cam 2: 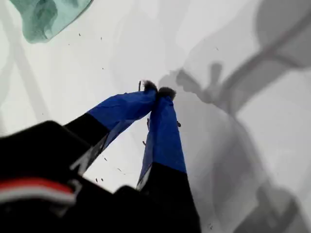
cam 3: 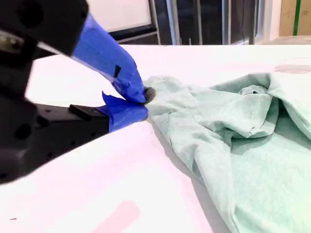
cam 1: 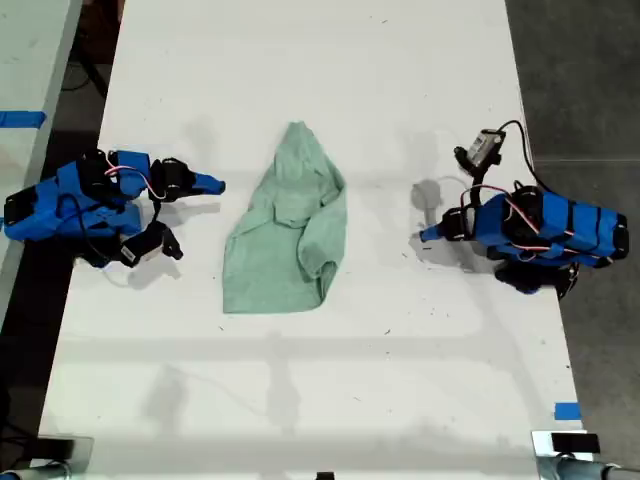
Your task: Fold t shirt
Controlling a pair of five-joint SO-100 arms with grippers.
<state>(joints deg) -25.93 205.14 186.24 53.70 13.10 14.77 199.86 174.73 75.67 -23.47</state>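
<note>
The t shirt (cam 1: 290,230) is pale mint green and lies crumpled, roughly triangular, in the middle of the white table. My second gripper (cam 1: 218,185) is on the arm at the exterior view's left. It is shut with nothing in it and points at the shirt from a short gap away. In the second wrist view its tips (cam 3: 143,103) sit just before the cloth's edge (cam 3: 243,145). My first gripper (cam 1: 425,235) is on the arm at the exterior view's right. It is shut (cam 2: 158,90), low over bare table, well apart from the t shirt (cam 2: 43,17).
The white table (cam 1: 320,380) runs between both arms, with dark floor past its edge at the exterior view's right. A strip of blue tape (cam 1: 567,411) lies near the front corner at the exterior view's right. A second pale surface with blue tape (cam 1: 20,118) borders the exterior view's left.
</note>
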